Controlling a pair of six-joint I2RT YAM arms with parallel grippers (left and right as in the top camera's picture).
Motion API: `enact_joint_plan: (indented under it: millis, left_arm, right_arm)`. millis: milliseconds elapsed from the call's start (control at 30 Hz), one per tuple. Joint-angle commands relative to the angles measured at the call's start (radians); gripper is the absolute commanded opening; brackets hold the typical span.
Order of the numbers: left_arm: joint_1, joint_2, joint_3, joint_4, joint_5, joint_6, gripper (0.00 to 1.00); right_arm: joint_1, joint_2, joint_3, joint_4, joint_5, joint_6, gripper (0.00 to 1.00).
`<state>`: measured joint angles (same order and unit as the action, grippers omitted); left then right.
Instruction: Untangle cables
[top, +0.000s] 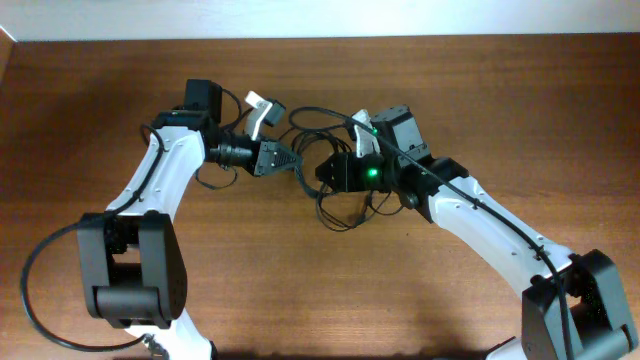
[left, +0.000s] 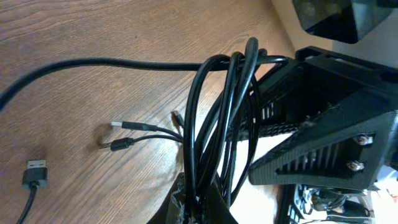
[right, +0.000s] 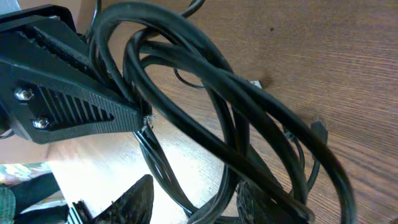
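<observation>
Thin black looped cables (left: 214, 118) are clamped in the left gripper (left: 194, 208); the right gripper (right: 199, 206) is part open, with the cables between its jaws, not clamped.

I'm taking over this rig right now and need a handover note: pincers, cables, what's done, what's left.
Left pincer: shut on the cables, pinching the looped bundle.
Right pincer: jaws apart, with the bundle running between them and no clamp visible.
Cables: one tangled bunch between the two pincers at mid-table. Several plug ends lie loose on the wood.
Done: bundle gripped, nothing separated yet.
Left: draw each cord out of the loops and lay them apart.
</observation>
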<state>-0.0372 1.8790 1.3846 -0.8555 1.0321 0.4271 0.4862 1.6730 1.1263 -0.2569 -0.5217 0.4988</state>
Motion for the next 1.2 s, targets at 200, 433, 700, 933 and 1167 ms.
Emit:
enact_joint_plan:
  millis: [200, 433, 700, 933, 1167]
  left_arm:
    - [0.001, -0.013, -0.007, -0.045, 0.18, 0.017, 0.0]
    - [0.001, -0.013, -0.007, -0.056, 0.214, 0.016, 0.0]
    - [0.024, -0.013, -0.007, -0.154, -0.075, -0.264, 0.0]
    - [0.226, -0.015, 0.005, -0.312, 0.064, -0.314, 0.0]
    - [0.101, -0.015, 0.003, -0.272, -0.273, -0.356, 0.08]
  right_arm:
    - [-0.004, 0.054, -0.017, -0.016, 0.225, 0.011, 0.04]
    - [-0.043, 0.085, -0.017, -0.035, 0.439, 0.012, 0.04]
    - [-0.043, 0.169, -0.017, -0.016, 0.5, 0.014, 0.04]
    - [-0.043, 0.169, -0.018, -0.017, 0.516, 0.003, 0.04]
    - [-0.043, 0.169, -0.017, -0.015, 0.451, 0.004, 0.04]
